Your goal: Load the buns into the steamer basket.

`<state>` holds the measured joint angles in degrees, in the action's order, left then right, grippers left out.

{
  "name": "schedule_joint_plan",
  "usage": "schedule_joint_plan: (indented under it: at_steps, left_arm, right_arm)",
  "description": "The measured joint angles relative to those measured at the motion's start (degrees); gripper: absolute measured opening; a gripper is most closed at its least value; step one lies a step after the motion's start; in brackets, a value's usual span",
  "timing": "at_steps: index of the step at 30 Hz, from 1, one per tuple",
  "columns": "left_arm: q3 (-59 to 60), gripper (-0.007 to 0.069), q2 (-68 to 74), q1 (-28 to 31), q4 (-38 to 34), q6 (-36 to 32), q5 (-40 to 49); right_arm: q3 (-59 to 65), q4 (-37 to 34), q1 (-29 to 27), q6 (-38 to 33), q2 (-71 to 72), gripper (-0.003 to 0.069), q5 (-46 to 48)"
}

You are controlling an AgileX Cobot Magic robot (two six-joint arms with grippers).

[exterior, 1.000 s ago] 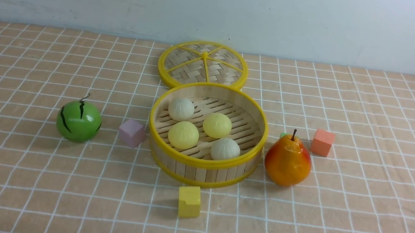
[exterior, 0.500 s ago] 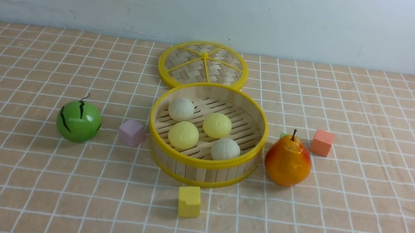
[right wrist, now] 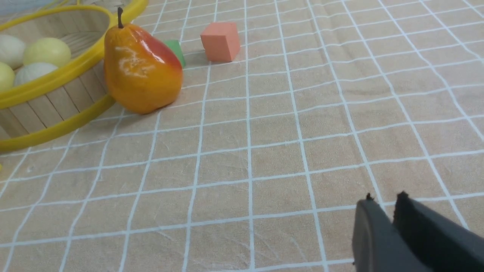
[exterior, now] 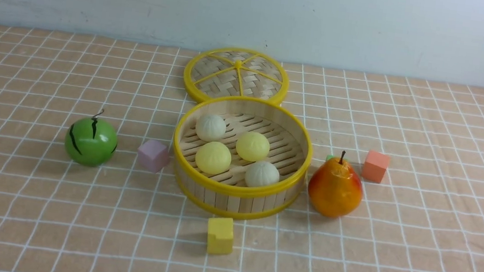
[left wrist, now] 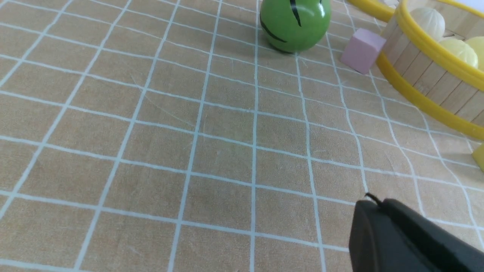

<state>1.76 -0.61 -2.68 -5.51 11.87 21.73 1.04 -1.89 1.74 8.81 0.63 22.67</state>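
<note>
The steamer basket [exterior: 237, 190] stands at the table's middle. Several buns lie inside it: an off-white one [exterior: 210, 127] at the back left, a pale yellow one [exterior: 252, 146] in the middle, a pale yellow one [exterior: 213, 157] at the front left, an off-white one [exterior: 262, 174] at the front. Neither arm shows in the front view. My left gripper [left wrist: 374, 202] is shut and empty, low over bare cloth, well short of the basket's rim [left wrist: 427, 47]. My right gripper [right wrist: 383, 200] is part open and empty over bare cloth, apart from the basket [right wrist: 49, 109].
The flat woven lid [exterior: 236, 76] lies behind the basket. A green watermelon ball [exterior: 91, 141] and a pink cube [exterior: 153, 154] sit left of the basket. A pear [exterior: 335, 187], a green cube [right wrist: 176, 51] and an orange cube [exterior: 375, 166] sit to its right. A yellow cube [exterior: 220, 235] sits in front.
</note>
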Motion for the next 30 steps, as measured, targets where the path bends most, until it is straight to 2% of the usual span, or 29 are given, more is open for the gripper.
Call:
schedule_joint_plan:
  at_steps: [30]
  left_arm:
    - [0.0,-0.0001,0.0,0.0,0.0,0.0,-0.2]
  right_arm:
    - [0.0,0.0,0.0,0.0,0.0,0.0132,0.0]
